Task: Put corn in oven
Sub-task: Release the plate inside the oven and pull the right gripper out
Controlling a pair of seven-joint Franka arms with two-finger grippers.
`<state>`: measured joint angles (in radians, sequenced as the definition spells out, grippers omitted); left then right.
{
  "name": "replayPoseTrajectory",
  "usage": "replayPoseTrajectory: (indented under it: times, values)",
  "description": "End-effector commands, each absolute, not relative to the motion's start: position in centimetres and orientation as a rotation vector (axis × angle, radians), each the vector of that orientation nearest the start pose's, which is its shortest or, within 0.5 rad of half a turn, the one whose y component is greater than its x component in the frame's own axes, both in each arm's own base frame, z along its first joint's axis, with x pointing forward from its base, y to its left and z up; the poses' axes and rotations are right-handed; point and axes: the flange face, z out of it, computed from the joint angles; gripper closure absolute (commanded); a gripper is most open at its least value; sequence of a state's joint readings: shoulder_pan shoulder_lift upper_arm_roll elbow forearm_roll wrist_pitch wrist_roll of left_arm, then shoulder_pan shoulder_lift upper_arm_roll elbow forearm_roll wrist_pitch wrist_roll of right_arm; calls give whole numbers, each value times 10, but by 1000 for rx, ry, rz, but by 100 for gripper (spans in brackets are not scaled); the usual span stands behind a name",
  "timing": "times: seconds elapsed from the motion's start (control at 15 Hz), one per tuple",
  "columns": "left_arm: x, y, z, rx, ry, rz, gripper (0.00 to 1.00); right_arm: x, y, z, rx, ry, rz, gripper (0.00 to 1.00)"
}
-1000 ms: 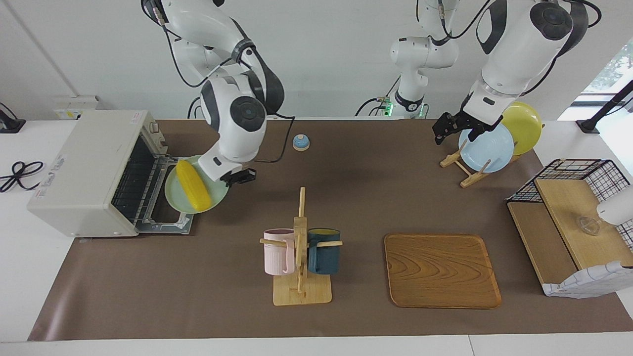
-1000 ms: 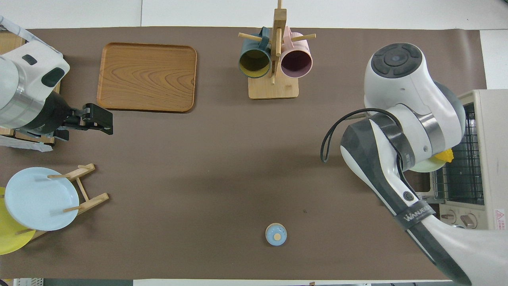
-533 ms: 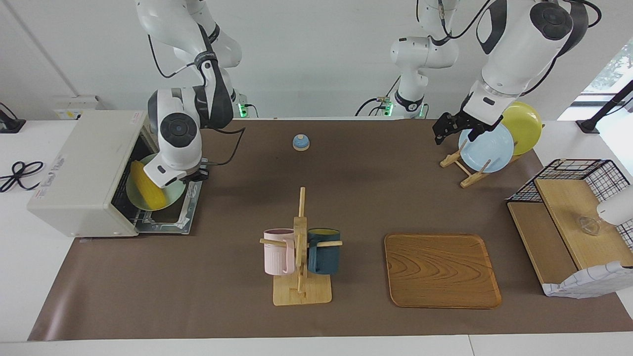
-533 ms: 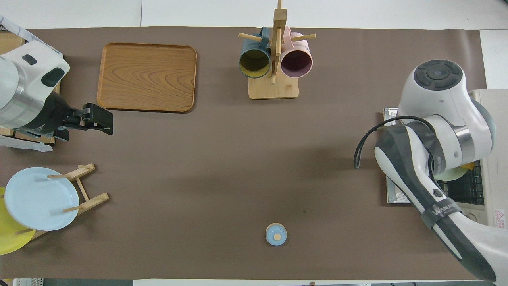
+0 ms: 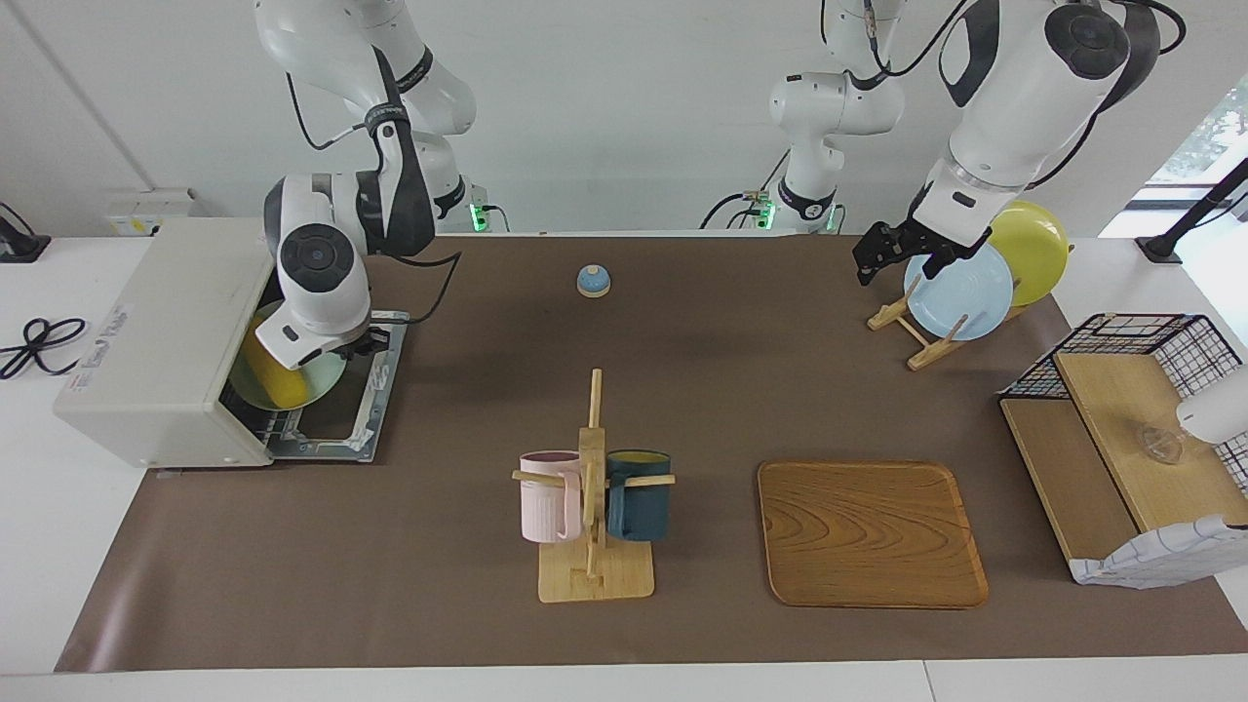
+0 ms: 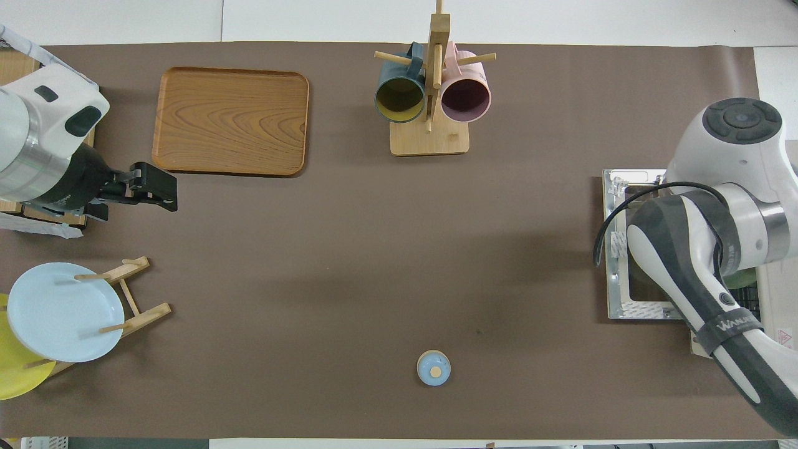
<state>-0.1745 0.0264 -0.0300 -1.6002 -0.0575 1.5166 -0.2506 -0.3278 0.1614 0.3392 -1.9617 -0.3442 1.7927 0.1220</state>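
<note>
At the oven (image 5: 161, 336) mouth, corn (image 5: 271, 378) lies beside right end effector (image 5: 366, 341).

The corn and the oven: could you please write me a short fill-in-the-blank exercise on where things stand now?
1. The corn lies on a pale ____ plate.
2. The oven has its door folded ____.
3. The plate is carried by the ____ hand.
4. The left hand hangs beside the rack that holds a blue and a ____ plate.

Missing words: green; open; right; yellow
</note>
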Motion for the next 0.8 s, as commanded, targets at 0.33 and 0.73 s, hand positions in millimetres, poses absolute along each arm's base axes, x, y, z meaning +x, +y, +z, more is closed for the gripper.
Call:
replayPoseTrajectory:
  times: [0.33,0.73]
  values:
    - [540,-116,597,-3181,-81,172,0,539,-44,367,-3390,-63,459,73]
    - [540,-116,597,-3182,-81,169,0,551,-23,392,-3351,-48,412,65]
